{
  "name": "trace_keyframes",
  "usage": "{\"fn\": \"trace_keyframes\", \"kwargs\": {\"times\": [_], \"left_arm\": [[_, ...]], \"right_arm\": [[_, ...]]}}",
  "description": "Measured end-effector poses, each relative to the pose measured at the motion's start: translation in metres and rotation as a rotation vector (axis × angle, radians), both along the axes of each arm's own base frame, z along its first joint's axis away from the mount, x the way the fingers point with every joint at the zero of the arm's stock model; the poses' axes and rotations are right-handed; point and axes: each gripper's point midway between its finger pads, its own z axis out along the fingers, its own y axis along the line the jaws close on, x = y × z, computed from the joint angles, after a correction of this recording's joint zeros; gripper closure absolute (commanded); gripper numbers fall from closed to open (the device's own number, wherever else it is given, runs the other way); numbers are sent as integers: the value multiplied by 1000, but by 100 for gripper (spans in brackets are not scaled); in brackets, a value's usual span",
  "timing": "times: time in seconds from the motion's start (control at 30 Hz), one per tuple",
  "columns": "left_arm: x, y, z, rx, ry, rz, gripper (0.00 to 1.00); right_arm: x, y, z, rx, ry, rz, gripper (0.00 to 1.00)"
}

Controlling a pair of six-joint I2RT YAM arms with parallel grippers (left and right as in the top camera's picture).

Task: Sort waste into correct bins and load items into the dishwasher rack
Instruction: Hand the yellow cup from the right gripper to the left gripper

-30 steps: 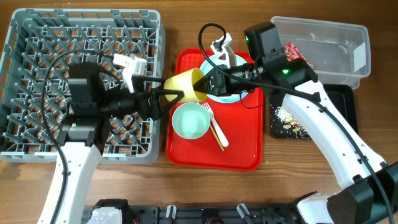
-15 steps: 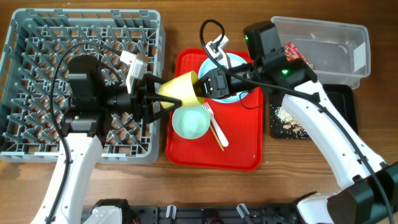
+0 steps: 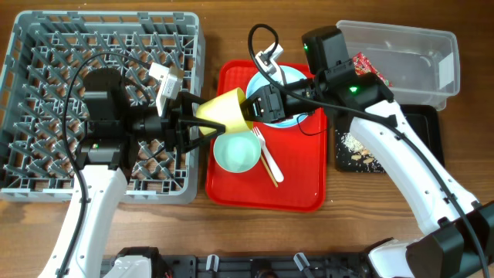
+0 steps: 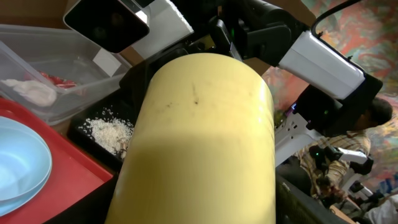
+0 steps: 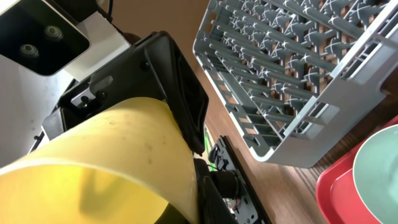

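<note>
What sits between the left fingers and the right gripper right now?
The yellow cup, held in the air: the right gripper is shut on one end, and the left gripper flanks the other. The overhead view shows it best.

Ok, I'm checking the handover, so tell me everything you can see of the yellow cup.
The yellow cup is plain, smooth and plastic-looking, with a few faint dark specks. It lies on its side in the air, above the left edge of the red tray, beside the grey rack. The right claw pinches the end nearer the tray. The left claw has its fingers either side of the other end, but contact is unclear.
</note>
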Motion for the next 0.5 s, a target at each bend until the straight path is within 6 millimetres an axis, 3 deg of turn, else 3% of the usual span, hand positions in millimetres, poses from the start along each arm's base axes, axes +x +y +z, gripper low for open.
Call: {"fn": "trace_keyframes", "kwargs": {"times": [0.33,0.5], "left_arm": [[-1,0,1,-4,0,-8,45],[1,0,0,2,1,5,49]], "right_arm": [[-2,0,1,7,11,6,94],[0,0,0,-4,18,-7,79]]}}
